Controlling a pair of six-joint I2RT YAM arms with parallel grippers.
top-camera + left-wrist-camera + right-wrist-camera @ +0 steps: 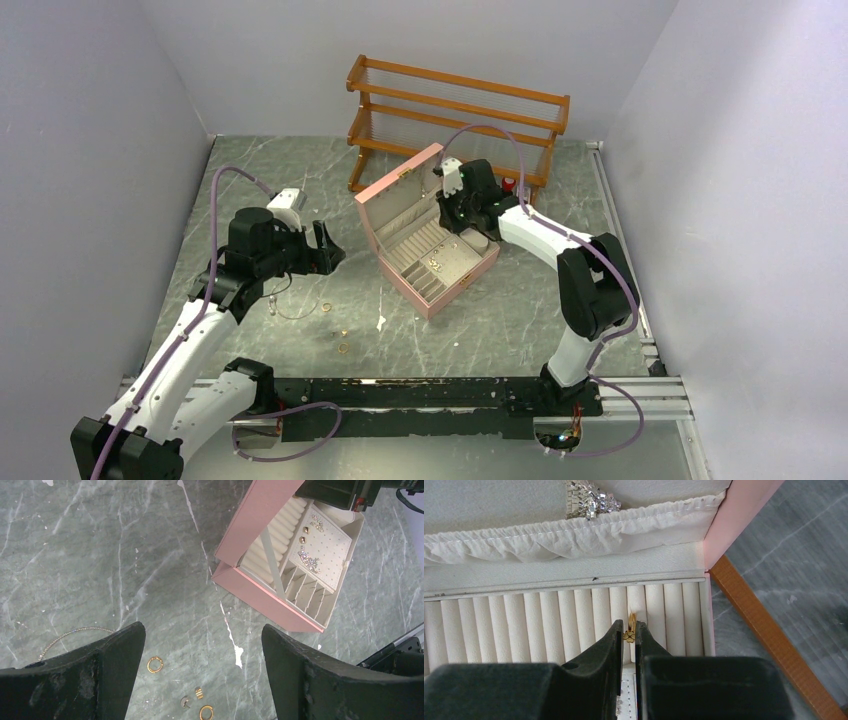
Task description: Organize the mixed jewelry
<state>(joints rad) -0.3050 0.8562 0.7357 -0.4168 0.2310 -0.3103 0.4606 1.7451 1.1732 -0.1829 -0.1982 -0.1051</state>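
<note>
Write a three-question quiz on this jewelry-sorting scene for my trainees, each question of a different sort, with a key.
1. True or false: the right claw is shut on a gold ring at the ring rolls of the pink jewelry box.
2. The left claw is: A) open, holding nothing; B) shut on a loose ring; C) inside the box.
3. Fill in: the silvery chain lies on the ____.
Key: 1 true; 2 A; 3 table.
</note>
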